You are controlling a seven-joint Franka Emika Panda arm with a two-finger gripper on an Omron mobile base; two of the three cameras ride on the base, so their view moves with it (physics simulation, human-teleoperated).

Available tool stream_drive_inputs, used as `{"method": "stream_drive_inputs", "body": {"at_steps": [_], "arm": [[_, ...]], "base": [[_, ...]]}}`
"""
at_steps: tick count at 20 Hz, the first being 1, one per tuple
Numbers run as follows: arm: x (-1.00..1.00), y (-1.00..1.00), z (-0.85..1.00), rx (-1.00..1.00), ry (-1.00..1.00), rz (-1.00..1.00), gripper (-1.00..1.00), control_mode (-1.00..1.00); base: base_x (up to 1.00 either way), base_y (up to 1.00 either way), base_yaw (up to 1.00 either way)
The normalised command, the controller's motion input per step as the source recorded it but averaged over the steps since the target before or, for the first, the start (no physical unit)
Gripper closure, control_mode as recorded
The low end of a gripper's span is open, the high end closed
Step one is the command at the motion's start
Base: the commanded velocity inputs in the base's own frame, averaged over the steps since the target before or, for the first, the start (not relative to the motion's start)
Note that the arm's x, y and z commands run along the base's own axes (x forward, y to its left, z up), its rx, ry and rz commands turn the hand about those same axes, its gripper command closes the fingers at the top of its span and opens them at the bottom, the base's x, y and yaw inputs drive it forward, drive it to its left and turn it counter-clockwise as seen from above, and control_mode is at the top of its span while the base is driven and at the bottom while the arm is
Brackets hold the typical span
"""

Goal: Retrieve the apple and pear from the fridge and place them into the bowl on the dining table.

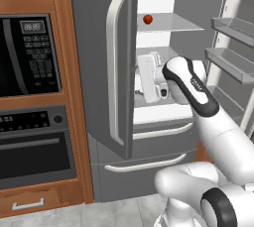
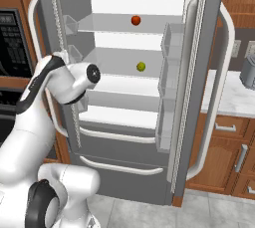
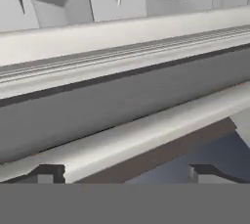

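At the far left, a black built-in oven with a control panel above it is set in a wooden cabinet column. To its right stands the tall grey French-door fridge, both upper doors swung open and its white shelved interior exposed; long curved white handles run down the doors and across the two closed lower drawers.

The white robot arm with dark joints is seen in front of the fridge, its pincer at the edge of the open left door. In the hand view, the pincer is shown with its two small dark finger tips standing wide apart and nothing between them, pointed closely at a grey fridge door edge and a long white handle.

The small round red apple is seen resting on the upper glass shelf, toward the back. The small roundish yellow-green pear lies on the shelf just below, slightly right of the apple. Both fruits are well apart from the pincer.

To the right of the fridge, a white marble table over wooden cabinets is seen, with a grey appliance on it at the picture's edge.
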Motion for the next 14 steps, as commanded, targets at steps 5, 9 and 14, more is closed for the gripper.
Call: {"method": "stream_drive_inputs", "body": {"at_steps": [5,9,14], "arm": [[-0.52,0.95,0.00,0.00,0.00,0.20,-1.00,-1.00],[0.04,0.20,0.01,0.05,0.00,0.11,-1.00,-1.00],[0.18,-0.75,0.08,0.16,-0.11,-0.01,-1.00,-1.00]], "base": [[0.00,0.00,0.00],[0.00,0.00,0.00],[0.00,0.00,0.00]]}}
